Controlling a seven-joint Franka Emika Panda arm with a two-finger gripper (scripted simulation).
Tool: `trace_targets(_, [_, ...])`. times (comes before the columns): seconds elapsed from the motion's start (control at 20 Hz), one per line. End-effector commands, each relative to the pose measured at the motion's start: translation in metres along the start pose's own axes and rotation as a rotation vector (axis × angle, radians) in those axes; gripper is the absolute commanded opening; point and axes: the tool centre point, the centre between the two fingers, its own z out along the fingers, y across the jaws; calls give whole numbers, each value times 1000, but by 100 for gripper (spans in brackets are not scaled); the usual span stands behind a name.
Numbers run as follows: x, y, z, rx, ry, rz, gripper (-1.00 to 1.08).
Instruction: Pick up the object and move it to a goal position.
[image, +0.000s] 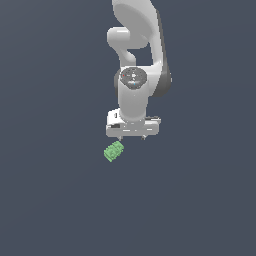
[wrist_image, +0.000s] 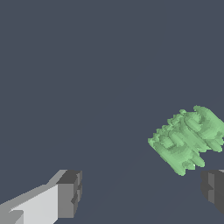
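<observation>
The object (image: 114, 151) is a small light-green knobbly block lying on the dark floor. My white gripper (image: 132, 137) hangs just above it and slightly toward the exterior view's right, apart from it. In the wrist view the object (wrist_image: 187, 138) shows ridged and lumpy, lying close to one dark fingertip (wrist_image: 213, 188) and far from the other fingertip (wrist_image: 69, 192). The gripper (wrist_image: 141, 190) is open, with nothing between its fingers.
A flat dark grey-blue floor (image: 55, 200) fills both views. The white arm (image: 134, 40) rises behind the gripper toward the exterior view's top. No other objects show.
</observation>
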Motion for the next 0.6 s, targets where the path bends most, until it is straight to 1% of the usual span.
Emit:
trace_targets(0.0, [0,0,0,0,0,0,100])
trace_targets(0.35, [5,13,-16,0,18,48,100])
trace_targets(0.55, [6,16,-21,0,23,51,100])
